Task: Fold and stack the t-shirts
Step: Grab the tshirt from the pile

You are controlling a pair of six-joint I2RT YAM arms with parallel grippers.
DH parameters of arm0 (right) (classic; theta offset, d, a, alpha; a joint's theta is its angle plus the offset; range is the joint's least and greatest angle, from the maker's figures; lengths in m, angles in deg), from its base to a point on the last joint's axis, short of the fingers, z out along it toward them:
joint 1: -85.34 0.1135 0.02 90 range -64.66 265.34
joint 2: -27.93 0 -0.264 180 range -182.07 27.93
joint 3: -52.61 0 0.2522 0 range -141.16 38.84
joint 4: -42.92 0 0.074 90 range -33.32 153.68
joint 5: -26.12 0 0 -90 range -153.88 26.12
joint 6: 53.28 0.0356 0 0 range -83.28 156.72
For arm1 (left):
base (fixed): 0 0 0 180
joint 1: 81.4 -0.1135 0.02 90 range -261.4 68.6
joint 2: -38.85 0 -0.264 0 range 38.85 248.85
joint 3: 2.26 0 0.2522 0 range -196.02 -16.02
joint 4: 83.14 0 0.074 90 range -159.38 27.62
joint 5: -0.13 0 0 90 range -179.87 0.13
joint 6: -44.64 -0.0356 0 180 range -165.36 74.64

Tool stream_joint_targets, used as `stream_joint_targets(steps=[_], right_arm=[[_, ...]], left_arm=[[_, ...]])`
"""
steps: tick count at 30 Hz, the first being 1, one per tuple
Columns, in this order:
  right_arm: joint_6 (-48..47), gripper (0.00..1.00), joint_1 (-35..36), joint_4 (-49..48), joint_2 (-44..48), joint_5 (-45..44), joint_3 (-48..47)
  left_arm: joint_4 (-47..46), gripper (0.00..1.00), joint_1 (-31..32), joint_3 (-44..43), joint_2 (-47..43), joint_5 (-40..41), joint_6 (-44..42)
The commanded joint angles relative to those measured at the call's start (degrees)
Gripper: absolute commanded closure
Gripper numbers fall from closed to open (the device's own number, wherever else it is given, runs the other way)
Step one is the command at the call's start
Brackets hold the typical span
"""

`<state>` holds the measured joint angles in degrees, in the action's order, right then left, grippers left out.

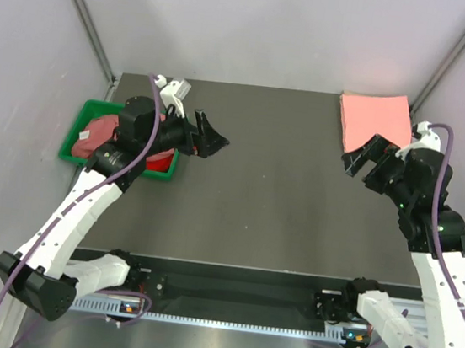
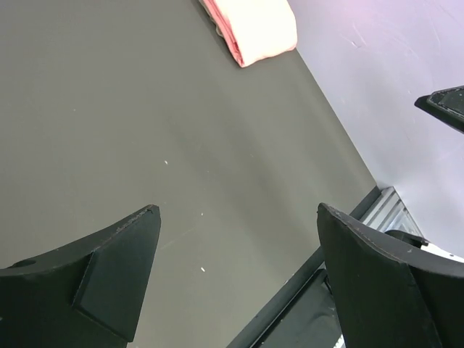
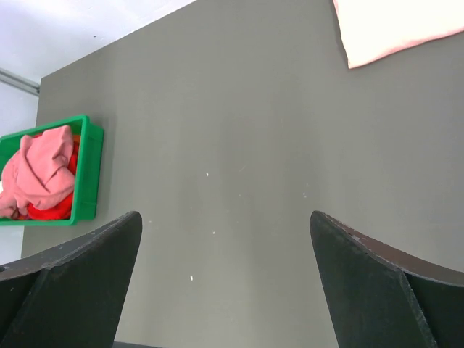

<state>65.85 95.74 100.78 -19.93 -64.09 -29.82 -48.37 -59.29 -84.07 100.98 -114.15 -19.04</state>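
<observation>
Two tees lie crumpled in the green bin [image 1: 74,139], back behind your left pincer [image 1: 210,137] on its wrist side. A rose-red tee [image 1: 99,130] sits on top and a bright red tee [image 1: 160,158] shows beneath it, both partly hidden by the arm. You have the left pincer spread wide with nothing between its fingers. It hangs over the bare dark table [image 1: 271,204], and its own camera shows only tabletop in the gap.

Moving right, your right pincer [image 1: 363,159] also stands fully apart and empty, pointed back toward the middle of the table. A folded salmon tee [image 1: 377,117] lies flat just beyond it, at the far right corner. From the right wrist camera, that tee sits off past the right finger, apart from both tips, while the bin shows well away across the table on the left finger's side.
</observation>
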Motion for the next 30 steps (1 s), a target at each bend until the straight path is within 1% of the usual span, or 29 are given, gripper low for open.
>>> stream_joint_targets(steps=[1,4,7,9,10,11,12,13,14,15,16,17,18,20,22,26,27,30], right_arm=[[-0.4,0.00,0.5,-3.8,0.6,-0.1,0.3],[-0.2,0.00,0.5,-4.8,1.0,-0.1,1.4],[0.6,0.00,0.5,-6.4,1.2,2.1,3.4],[0.9,0.00,0.4,-7.8,1.2,1.8,5.1],[0.7,0.00,0.4,-7.8,1.2,0.5,5.1],[0.2,0.00,0.5,-8.2,1.4,-0.9,5.4],[-0.1,0.00,0.4,-8.9,2.1,-1.5,5.6],[-0.6,0.00,0.5,-9.7,2.3,-1.9,5.9],[-1.4,0.00,0.5,-11.3,2.7,-1.8,6.3],[-1.7,0.00,0.4,-11.8,3.2,-1.5,6.4],[-2.1,0.00,0.4,-12.3,3.2,-0.5,6.5],[-2.1,0.00,0.5,-12.7,3.2,-0.1,6.4],[-1.8,0.00,0.4,-12.9,3.2,0.6,6.5],[-1.1,0.00,0.5,-13.7,3.3,4.7,7.6],[-0.4,0.00,0.4,-14.8,3.6,7.2,9.1],[0.8,0.00,0.5,-16.4,3.4,9.7,11.3],[0.7,0.00,0.5,-16.3,3.3,10.1,11.3],[-0.5,0.00,0.5,-16.2,2.9,10.2,10.8]], left_arm=[[-2.2,0.07,-0.1,-1.6,-0.4,1.1,-1.0],[-1.0,0.07,-0.1,-1.4,-0.3,3.1,-0.9],[0.3,0.07,-0.1,-1.3,0.8,9.0,-0.7],[1.7,0.07,-0.3,-2.0,1.9,13.6,-2.5],[2.6,0.07,-0.5,-2.6,3.9,15.9,-3.6],[5.2,0.07,-0.7,-4.4,5.3,23.7,-4.7],[7.3,0.06,-1.3,-5.9,7.1,28.8,-5.3],[9.3,0.07,-3.5,-7.6,11.1,32.8,-5.4],[11.3,0.07,-4.9,-11.1,13.3,35.3,-5.5],[15.2,0.07,-6.3,-12.8,15.3,38.7,-6.5],[16.8,0.07,-8.9,-14.4,18.3,40.0,-6.6],[17.9,0.07,-10.1,-16.1,19.2,41.2,-6.5],[17.7,0.07,-11.4,-16.2,19.9,41.9,-6.5],[15.7,0.09,-14.4,-14.6,20.7,41.8,-7.2],[16.3,0.10,-17.5,-14.5,23.0,42.9,-5.1],[15.6,0.13,-21.7,-9.8,27.2,43.3,-4.6],[15.5,0.14,-24.2,-9.2,29.4,42.0,-4.9],[15.5,0.21,-27.0,-8.8,34.4,36.8,-4.7]])
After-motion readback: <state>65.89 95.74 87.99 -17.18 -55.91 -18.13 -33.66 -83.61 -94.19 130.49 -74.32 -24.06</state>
